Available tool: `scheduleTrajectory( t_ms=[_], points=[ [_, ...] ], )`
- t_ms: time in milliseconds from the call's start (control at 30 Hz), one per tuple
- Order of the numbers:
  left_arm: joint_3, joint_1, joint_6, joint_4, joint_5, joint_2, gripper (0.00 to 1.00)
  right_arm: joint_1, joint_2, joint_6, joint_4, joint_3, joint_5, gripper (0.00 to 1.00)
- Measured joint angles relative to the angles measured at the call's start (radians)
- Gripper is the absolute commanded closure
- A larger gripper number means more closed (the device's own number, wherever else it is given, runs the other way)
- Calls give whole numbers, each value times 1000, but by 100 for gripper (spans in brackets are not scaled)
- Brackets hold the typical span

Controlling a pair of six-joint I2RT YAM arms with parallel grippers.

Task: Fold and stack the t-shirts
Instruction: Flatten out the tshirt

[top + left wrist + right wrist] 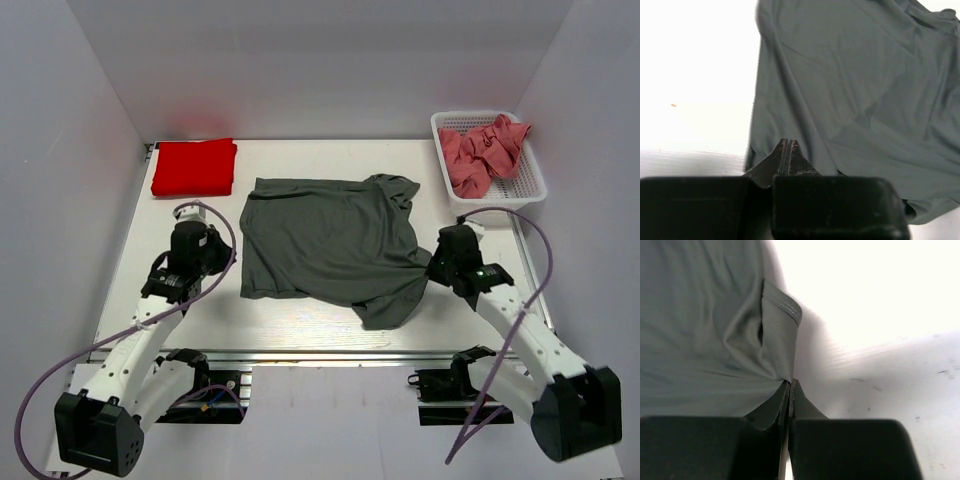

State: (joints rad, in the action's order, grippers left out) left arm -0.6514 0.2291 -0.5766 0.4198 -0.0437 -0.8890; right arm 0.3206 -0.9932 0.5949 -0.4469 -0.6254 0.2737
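Observation:
The dark grey t-shirt point(325, 240) lies spread on the middle of the table, its collar at the back right. My right gripper point(433, 266) is shut on its right edge point(782, 335); the fabric is drawn to a point at my right gripper point(790, 382). My left gripper point(222, 255) is shut, and its tips point(786, 143) sit over the shirt's left edge point(760, 100) with no fabric seen between them. The bright red t-shirt point(194, 166) lies folded at the back left. The dusty pink t-shirts point(482, 152) are crumpled in the basket.
A white plastic mesh basket point(530, 185) stands at the back right corner. White walls close in the table on three sides. The table's front edge point(320, 352) runs just ahead of the arm bases, and cables loop beside both arms.

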Motion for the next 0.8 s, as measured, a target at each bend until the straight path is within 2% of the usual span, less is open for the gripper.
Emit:
scheduleTrajectory(
  t_ms=[67, 100, 133, 233, 433, 667, 800],
  points=[
    [-5, 0, -1, 8, -11, 4, 98, 0, 61, 0, -11, -1, 37, 100],
    [-5, 0, -2, 14, -15, -1, 93, -1, 76, 0, -23, -2, 53, 100],
    [-5, 0, -4, 24, -16, -13, 82, -1, 79, 0, -37, -2, 70, 100],
    [2, 0, 1, 19, 12, -87, 71, -1, 49, 1, -81, -2, 105, 100],
    [44, 9, 23, -6, 116, -277, 58, -2, -68, 1, -108, -2, 120, 100],
    [92, 38, 46, -49, 183, -369, 56, -5, -144, 5, -113, -1, 125, 100],
    [95, 52, 48, -82, 189, -414, 59, -5, -145, 8, -112, -1, 128, 100]
  ],
)
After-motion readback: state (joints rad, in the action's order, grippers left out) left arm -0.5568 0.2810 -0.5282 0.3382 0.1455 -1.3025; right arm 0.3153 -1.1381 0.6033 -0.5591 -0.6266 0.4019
